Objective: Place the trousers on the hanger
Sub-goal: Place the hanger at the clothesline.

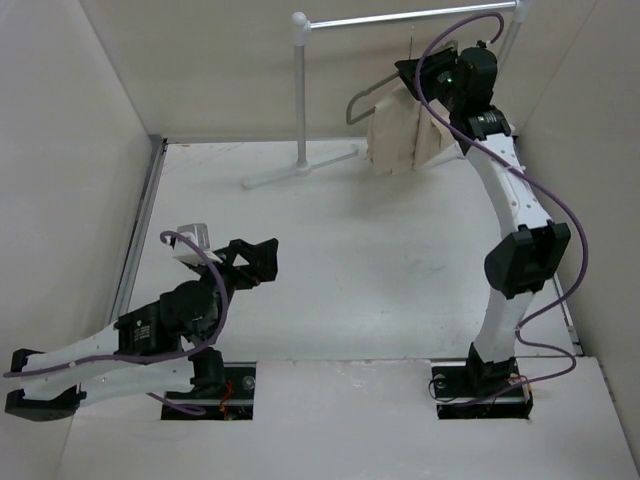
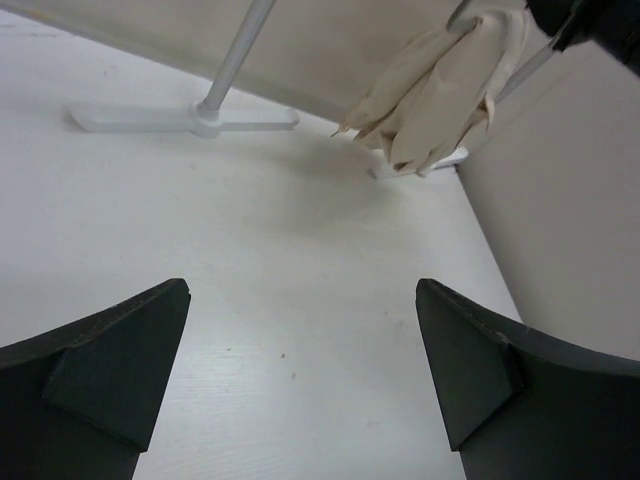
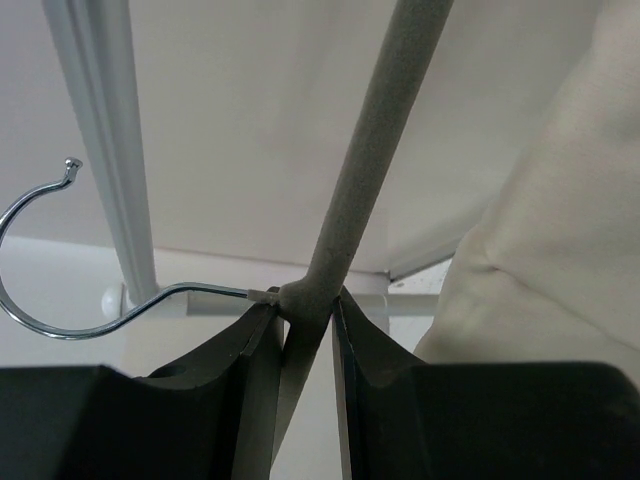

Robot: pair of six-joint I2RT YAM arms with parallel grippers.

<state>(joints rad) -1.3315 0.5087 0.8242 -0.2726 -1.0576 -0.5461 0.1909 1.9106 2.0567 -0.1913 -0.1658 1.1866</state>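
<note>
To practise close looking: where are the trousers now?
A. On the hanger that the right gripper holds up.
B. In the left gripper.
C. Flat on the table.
A: the trousers hang from the hanger, which the right gripper clamps at its neck; the left gripper is open and empty.

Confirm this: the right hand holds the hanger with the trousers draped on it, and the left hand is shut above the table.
Wrong on one point: the left hand is open, not shut; the left wrist view shows its fingers spread wide above the table. The right hand holds the hanger with the trousers draped on it.
</note>
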